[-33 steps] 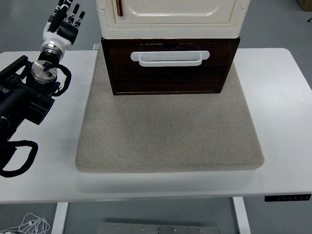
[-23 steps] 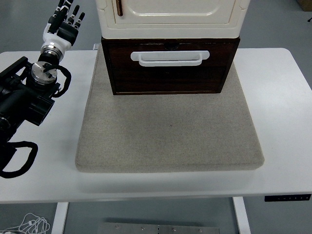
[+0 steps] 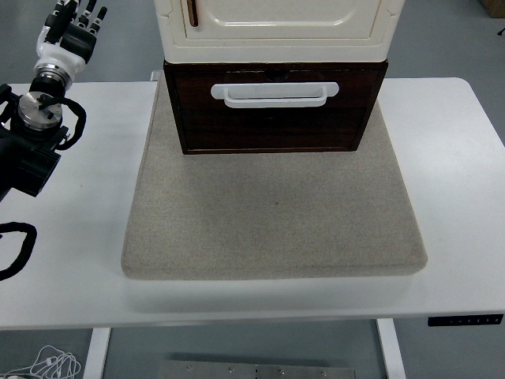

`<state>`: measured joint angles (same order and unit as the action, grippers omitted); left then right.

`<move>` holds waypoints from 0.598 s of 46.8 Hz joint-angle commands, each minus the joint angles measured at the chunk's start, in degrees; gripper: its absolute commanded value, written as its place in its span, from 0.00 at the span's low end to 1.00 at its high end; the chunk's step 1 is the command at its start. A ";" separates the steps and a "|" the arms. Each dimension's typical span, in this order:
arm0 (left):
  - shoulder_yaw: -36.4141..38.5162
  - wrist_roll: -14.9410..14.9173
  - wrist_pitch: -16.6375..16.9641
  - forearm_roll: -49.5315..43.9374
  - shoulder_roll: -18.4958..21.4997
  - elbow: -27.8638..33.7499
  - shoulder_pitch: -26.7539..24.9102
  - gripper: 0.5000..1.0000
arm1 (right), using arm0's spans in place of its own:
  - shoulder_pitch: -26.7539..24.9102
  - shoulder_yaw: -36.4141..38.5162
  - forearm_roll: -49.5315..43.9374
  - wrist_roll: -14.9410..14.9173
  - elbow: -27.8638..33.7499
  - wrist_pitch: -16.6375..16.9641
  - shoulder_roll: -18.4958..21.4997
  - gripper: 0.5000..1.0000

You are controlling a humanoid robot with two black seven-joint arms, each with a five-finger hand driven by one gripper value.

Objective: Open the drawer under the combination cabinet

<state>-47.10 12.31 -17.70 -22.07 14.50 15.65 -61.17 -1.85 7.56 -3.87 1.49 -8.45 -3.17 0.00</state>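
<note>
White table [image 3: 458, 158], dark drawer [image 3: 272, 110] closed

Cabinet [image 3: 276, 24] top beyond frame edge

left robot hand [image 3: 71, 30] raised, fingers relaxed

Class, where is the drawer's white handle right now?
In the head view, the white handle sits top-centre on the dark drawer front, just below the cream cabinet.
</note>
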 commanded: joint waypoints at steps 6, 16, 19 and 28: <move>0.16 0.26 0.91 0.45 4.39 -0.01 -4.39 1.00 | 0.00 0.00 0.00 0.00 0.02 0.00 0.00 0.85; 1.65 0.17 1.35 3.35 9.75 -0.01 -12.65 1.00 | 0.00 0.00 0.00 0.00 0.02 0.00 0.00 0.85; 3.50 0.17 2.66 5.10 10.64 -0.10 -16.34 1.00 | 0.00 0.00 0.00 0.00 -0.07 0.00 0.00 0.85; 8.77 0.08 6.62 8.80 11.78 0.08 -28.11 1.00 | 0.00 0.00 0.00 0.00 0.02 0.00 0.00 0.85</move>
<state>-39.81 12.42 -11.46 -14.38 26.14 15.58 -85.45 -1.85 7.56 -3.87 1.50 -8.48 -3.16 0.00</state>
